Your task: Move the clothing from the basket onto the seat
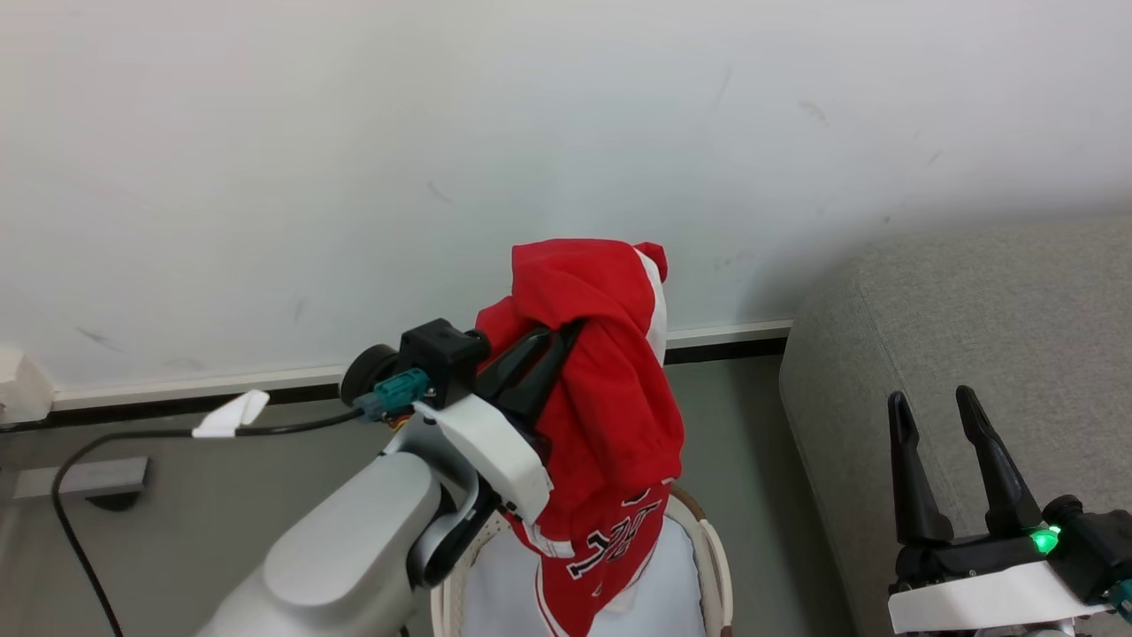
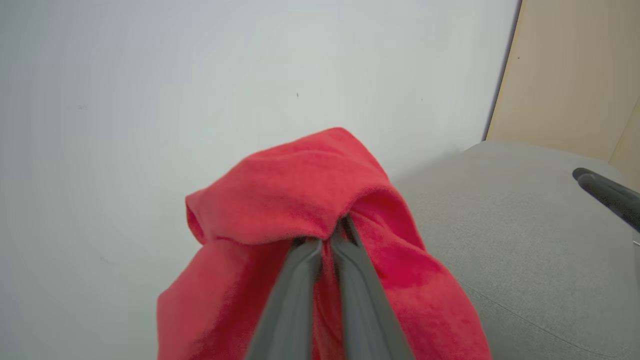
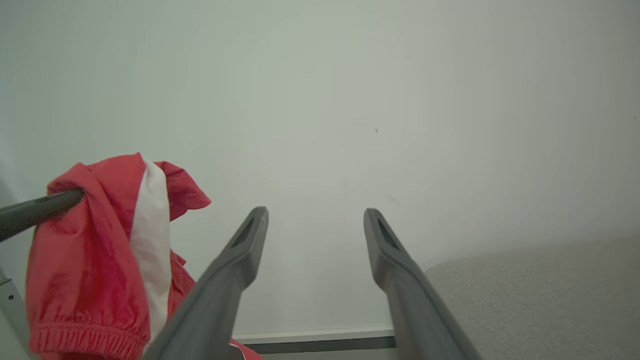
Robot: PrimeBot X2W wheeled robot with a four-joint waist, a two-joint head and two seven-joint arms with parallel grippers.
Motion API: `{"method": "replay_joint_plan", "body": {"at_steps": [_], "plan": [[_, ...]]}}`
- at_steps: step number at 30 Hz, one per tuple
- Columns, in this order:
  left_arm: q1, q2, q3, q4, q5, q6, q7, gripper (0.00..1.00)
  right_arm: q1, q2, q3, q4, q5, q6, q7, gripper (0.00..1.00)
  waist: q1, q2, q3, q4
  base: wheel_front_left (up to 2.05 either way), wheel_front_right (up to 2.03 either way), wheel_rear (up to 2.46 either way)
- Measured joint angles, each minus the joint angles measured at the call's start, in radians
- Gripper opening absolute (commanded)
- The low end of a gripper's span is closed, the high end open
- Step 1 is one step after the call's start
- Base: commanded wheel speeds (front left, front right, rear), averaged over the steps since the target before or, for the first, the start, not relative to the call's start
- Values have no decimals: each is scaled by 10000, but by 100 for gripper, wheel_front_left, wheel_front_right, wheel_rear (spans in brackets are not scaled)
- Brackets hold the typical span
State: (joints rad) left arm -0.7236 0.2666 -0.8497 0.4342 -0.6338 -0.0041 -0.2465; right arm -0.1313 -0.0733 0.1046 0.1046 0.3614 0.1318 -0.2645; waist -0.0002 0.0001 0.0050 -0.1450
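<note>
**Red garment in my left jaws, hanging over the basket**

My left gripper (image 1: 566,341) is clamped on the red clothing (image 1: 610,398). In my left wrist view the two dark fingers lie pressed together, with a fold of the cloth pinched between their tips. The fabric bunches over the fingertips in a hood-like lump and drapes down on both sides of them. A white trim panel runs down the side that faces my right wrist camera, and an elastic hem shows at the lower edge there.

In the head view, the lower end of the garment, with its black-and-white lettering, hangs down into the mouth of the cream basket (image 1: 718,553). I cannot tell whether it touches anything inside. A pale cloth (image 1: 676,575) lies in the basket beneath it.

My right gripper (image 1: 930,398) holds nothing. Its jaws stand wide apart, fingers pointing up, in front of the grey sofa (image 1: 973,310). The sofa is to the right of the basket, and the clothing is clear of it, with bare floor (image 1: 752,442) between the two. Behind everything is a white wall (image 1: 442,133). A black cable (image 1: 115,438) hangs from my left gripper's wrist camera.
</note>
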Motion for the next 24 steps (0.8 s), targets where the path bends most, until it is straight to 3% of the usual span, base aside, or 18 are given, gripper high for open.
{"method": "replay_joint_plan", "body": {"at_steps": [15,24], "plan": [[-25,293,75,-1246,-84,418,445,0,75,-433,1035,-228,203,0,0,100,1,0,31,116,0,0,0],[-143,153,0,-1248,-125,403,516,0,-344,-1413,3751,105,777,0,0,100,1,0,-3,339,0,0,0]]}}
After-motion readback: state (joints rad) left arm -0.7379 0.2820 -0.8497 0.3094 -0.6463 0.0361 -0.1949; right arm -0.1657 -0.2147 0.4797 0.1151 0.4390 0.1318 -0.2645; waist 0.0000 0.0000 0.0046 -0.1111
